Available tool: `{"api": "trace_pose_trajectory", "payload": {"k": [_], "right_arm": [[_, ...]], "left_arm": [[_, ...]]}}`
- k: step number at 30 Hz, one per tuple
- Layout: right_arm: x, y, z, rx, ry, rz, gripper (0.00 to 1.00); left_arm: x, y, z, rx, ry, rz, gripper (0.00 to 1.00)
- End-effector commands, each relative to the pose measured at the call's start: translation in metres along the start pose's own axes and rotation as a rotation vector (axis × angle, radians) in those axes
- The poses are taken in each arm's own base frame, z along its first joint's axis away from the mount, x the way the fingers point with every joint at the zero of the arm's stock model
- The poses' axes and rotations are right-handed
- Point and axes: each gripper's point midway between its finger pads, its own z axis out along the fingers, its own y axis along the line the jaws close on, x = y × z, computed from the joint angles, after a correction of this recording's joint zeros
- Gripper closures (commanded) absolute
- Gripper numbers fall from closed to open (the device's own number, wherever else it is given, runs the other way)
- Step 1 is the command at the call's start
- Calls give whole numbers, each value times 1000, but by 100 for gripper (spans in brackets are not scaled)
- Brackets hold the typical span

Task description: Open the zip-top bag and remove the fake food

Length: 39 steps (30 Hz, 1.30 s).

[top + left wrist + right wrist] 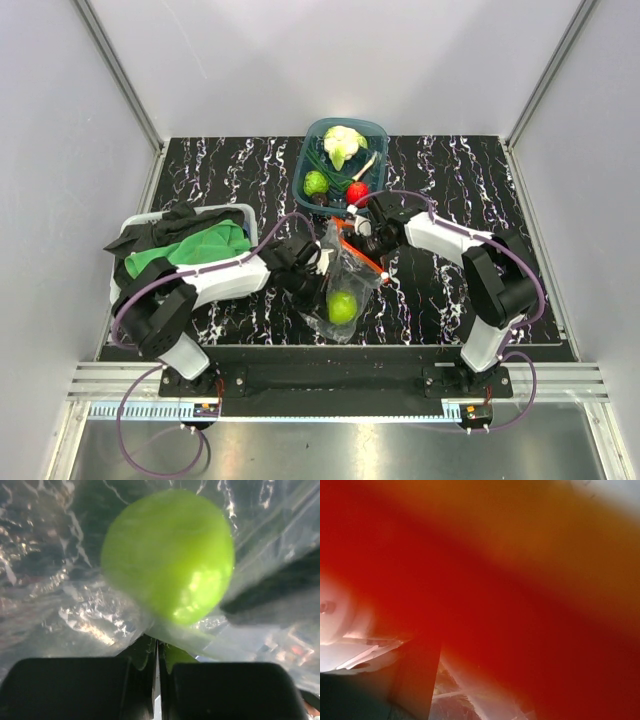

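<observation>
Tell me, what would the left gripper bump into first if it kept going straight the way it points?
The left gripper is shut on the clear plastic of the zip-top bag, so it meets that at once. Just behind the film, seemingly close, sits the green apple inside the bag.

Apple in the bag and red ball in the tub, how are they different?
The apple is green; the red ball is red. The apple sits inside the clear bag; the red ball lies in the tub. The apple looks bigger than the red ball. Both are round.
</observation>
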Motion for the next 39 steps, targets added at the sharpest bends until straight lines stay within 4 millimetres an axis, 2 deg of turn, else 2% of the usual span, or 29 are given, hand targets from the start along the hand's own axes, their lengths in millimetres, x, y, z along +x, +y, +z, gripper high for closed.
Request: {"api": "trace_pose_trajectory", "payload": {"k": [1,7,8,11,16,18,20,21,22,24,26,28,29,33,36,38,39], "right_arm": [[18,-4,1,-12,46,16,27],[20,-16,4,39,52,40,22],[20,-19,5,51,49,41,13],[23,-23,4,79,54,49,3],[32,-45,3,197,74,77,0],[28,-46,3,211,65,79,0],[21,-45,2,217,52,84,0],[13,-40,3,212,38,83,0],[6,-39,2,209,26,89,0],[-9,-35,3,210,-7,109,0],[-20,-33,4,198,-30,155,0],[-32,-30,9,154,-41,192,0],[-39,-32,11,136,-51,260,0],[-67,-31,8,82,-119,349,1],[-74,-31,3,79,-152,389,0],[-75,-31,2,80,-165,400,0],[-73,-32,2,79,-164,403,0]], "left_arm": [[-34,-9,6,11,-89,29,97],[-53,-5,4,-24,-146,22,98],[-54,-4,5,-23,-145,17,99],[-63,-5,7,-31,-161,12,99],[-65,-7,9,-28,-137,28,100],[-62,-7,-1,-55,-137,51,97],[-60,-20,-21,-36,-160,100,93],[-53,-22,-27,-31,-153,139,87],[-51,-35,-42,3,-185,185,85],[-37,-40,-47,36,-182,225,80],[-31,-56,-55,107,-201,268,80],[-22,-61,-52,151,-203,281,83],[-25,-71,-50,205,-224,288,84],[-24,-83,-31,295,-189,272,83],[-21,-85,-4,321,-99,257,84],[-28,-93,2,343,-117,280,85],[-31,-85,10,319,-119,259,85]]}}
